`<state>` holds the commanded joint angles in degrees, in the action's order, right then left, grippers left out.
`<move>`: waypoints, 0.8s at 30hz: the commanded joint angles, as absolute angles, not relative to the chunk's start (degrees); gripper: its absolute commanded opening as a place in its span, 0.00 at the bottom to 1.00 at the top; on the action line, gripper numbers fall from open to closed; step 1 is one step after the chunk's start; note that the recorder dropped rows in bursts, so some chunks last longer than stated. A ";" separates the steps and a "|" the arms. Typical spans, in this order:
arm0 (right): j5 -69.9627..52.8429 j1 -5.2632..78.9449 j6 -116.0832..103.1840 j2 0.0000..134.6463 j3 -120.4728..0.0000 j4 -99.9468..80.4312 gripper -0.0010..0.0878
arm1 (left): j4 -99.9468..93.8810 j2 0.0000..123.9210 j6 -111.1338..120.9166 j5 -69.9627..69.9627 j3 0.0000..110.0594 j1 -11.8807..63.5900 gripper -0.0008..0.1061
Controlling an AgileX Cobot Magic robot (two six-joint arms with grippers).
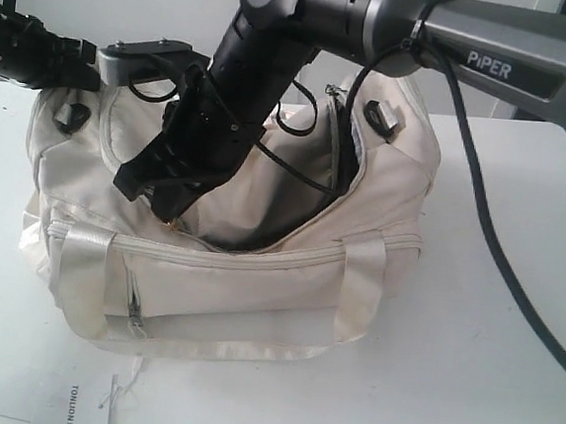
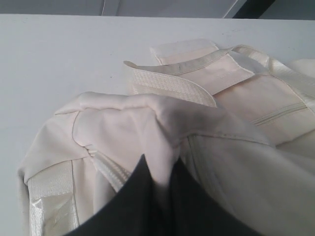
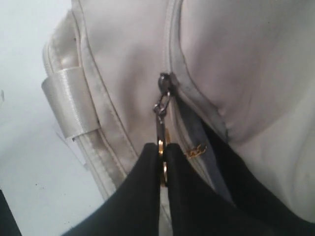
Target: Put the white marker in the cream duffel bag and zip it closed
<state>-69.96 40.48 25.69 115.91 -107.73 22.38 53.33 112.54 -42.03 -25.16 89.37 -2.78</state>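
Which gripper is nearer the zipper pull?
Right. The right gripper is shut on the zipper pull; the left gripper pinches fabric at one end of the cream duffel bag.

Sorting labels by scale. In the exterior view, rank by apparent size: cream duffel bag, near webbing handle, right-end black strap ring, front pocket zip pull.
1. cream duffel bag
2. near webbing handle
3. black strap ring and front pocket zip pull: alike; ring sits farther back, so unranked.
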 joint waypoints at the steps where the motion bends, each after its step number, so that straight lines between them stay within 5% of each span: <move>1: -69.96 40.48 25.69 115.56 -107.59 21.15 0.01 | 53.33 112.54 -42.03 -25.16 89.37 -2.89 0.01; 17: -69.96 40.48 25.43 114.28 -104.70 18.41 0.01 | 53.91 112.54 -41.19 -24.92 89.37 -2.89 0.02; 21: -69.96 40.48 25.43 114.28 -104.55 18.41 0.01 | 53.91 112.54 -40.43 -25.19 89.37 -2.89 0.25; 24: -69.90 40.48 25.43 114.28 -104.55 18.54 0.01 | 53.91 111.89 -39.91 -26.88 89.37 -2.89 0.58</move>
